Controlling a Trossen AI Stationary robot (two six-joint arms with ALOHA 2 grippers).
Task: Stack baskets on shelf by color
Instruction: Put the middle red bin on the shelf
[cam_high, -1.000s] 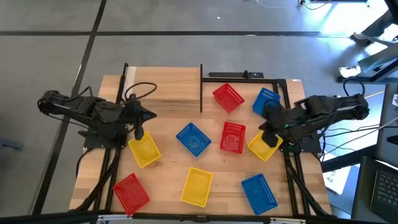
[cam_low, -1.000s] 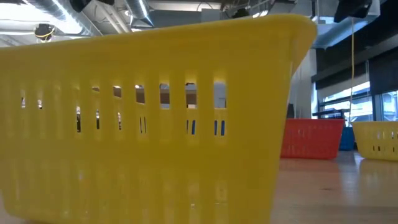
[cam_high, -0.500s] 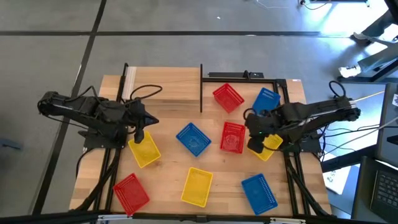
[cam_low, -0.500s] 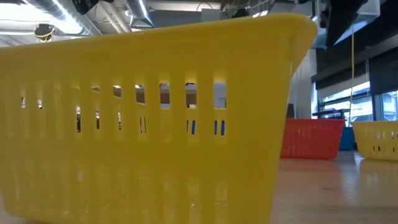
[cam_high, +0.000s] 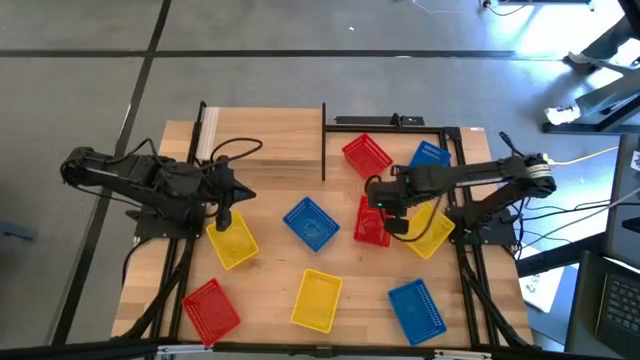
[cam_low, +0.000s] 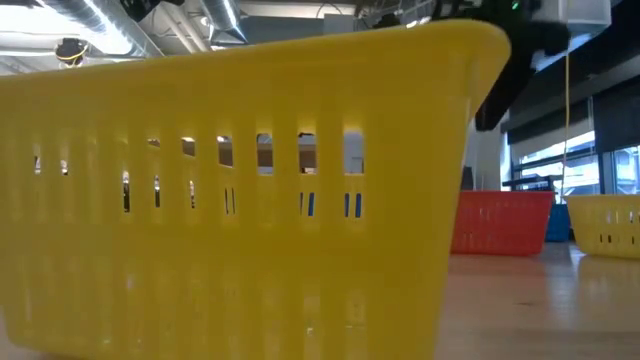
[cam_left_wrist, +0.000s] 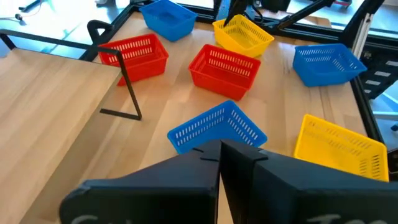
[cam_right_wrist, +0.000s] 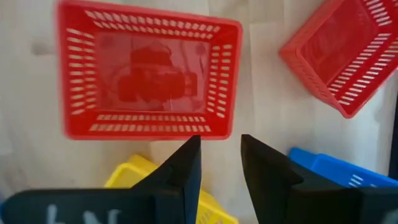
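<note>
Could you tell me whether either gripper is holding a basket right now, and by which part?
Neither: the right gripper hangs open above a red basket; the left gripper is shut, empty.

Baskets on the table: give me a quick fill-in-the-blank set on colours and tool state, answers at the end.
1. The right tool hovers over a ____ basket.
2. Its fingers stand ____, holding nothing.
3. The left tool, shut, sits above a ____ basket.
4. The basket at the table's centre is ____.

Answers: red; open; yellow; blue
</note>
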